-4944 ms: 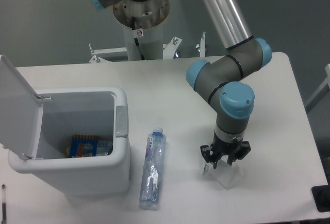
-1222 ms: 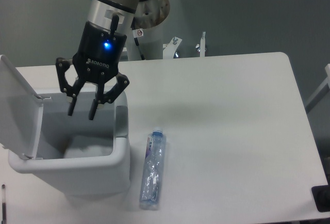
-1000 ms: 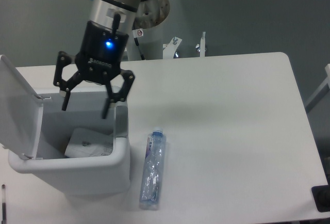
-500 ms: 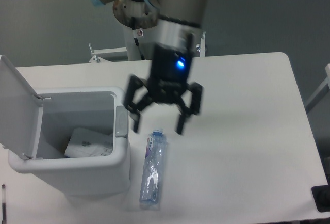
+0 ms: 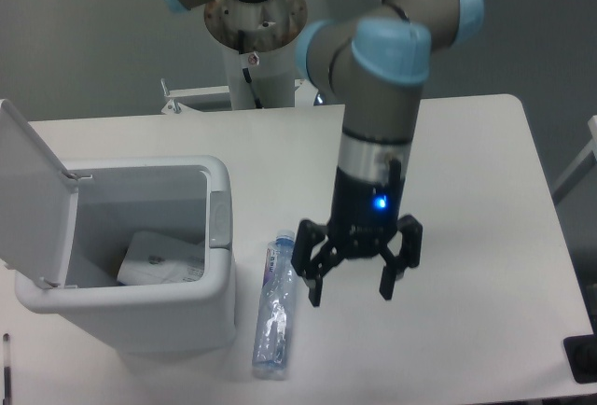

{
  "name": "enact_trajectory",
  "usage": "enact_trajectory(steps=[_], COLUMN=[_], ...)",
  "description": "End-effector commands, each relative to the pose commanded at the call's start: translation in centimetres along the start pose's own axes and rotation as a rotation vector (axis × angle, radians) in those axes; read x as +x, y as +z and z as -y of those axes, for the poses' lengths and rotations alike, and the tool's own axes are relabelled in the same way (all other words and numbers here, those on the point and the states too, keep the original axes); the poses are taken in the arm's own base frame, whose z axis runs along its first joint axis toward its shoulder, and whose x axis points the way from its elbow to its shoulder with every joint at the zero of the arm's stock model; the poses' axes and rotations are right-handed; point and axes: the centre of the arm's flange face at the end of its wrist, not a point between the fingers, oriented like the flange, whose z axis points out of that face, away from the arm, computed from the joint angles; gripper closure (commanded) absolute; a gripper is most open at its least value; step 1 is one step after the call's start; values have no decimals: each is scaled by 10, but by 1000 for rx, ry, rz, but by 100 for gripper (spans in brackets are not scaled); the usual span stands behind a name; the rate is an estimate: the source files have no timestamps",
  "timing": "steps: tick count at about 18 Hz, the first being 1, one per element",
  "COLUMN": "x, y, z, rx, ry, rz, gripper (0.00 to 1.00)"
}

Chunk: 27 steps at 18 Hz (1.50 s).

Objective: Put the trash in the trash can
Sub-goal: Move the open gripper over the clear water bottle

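We have dropped the wrapper [image 5: 163,258] into the trash can [image 5: 216,304] and swung our gripper [image 5: 353,284] away from it; the fingers hang spread and empty, with the crushed bottle [image 5: 277,302] lying on the table well below the fingertips, next to collect.

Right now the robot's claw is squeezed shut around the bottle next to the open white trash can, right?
Not quite. The camera view shows the gripper open and empty, hovering well above and to the right of the bottle, not squeezing it. The bottle does lie on the table beside the open white trash can, as you said.
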Motion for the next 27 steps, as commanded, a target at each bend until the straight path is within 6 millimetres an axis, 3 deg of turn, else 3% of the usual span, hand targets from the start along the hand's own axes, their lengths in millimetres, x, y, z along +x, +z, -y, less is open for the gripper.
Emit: enact_trajectory(steps=[6,15,18,27], x=[-9,20,37,35], y=[50,108,119,137], z=[-26,-51,-55,-61], rx=[-91,-176,-195,-223], ry=[7,41,61,64], rz=[-27,-63,-67,-45], gripper=[0,0,0,0])
